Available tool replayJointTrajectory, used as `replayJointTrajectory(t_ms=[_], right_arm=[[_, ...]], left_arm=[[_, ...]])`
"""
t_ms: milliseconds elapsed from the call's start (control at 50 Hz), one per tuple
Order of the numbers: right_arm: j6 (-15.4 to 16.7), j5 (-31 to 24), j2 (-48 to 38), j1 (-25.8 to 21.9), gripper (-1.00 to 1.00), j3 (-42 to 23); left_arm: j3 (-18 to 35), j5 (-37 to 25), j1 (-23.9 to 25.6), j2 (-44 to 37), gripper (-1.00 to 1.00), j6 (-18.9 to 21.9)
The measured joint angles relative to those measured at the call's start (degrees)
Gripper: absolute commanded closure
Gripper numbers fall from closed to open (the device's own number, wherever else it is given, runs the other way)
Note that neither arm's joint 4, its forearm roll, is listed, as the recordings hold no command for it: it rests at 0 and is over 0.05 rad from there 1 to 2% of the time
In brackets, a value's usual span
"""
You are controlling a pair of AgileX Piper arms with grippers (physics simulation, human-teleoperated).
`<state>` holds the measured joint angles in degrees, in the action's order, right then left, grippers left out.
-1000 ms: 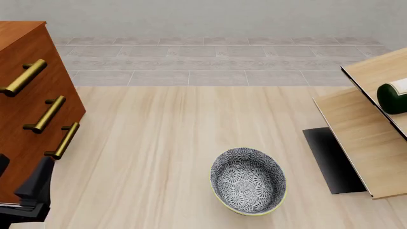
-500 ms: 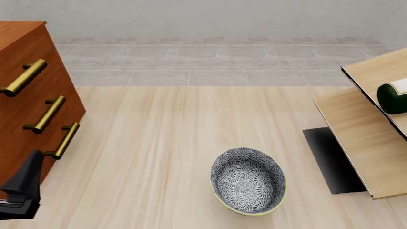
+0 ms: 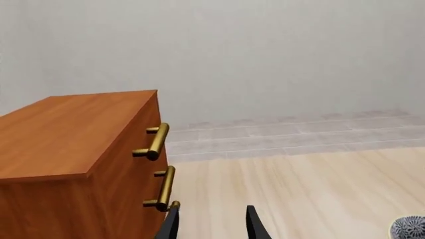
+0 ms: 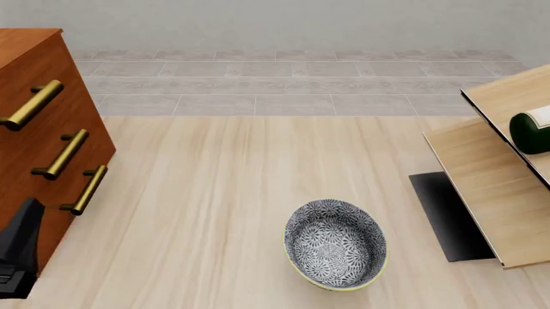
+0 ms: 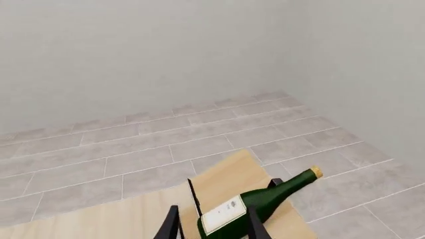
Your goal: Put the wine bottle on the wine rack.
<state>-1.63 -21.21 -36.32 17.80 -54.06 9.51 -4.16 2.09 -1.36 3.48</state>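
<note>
Green wine bottle [image 5: 256, 205] lying on wine rack [image 4: 496, 193]

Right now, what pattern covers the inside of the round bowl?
Grey-and-white floral pattern inside the round bowl, clearest in the front view.

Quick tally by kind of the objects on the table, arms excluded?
Wine bottle: 1
Wine rack: 1
Patterned bowl: 1
Drawer cabinet: 1
Total: 4
</note>
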Motion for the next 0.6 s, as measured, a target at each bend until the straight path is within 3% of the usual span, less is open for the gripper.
replayJointTrajectory(t_ms=[600], right_arm=[[1.50, -3.78, 13.47, -5.21, -1.00, 9.03]], left_arm=[[3.12, -3.28, -0.50, 1.26, -1.00, -0.24]])
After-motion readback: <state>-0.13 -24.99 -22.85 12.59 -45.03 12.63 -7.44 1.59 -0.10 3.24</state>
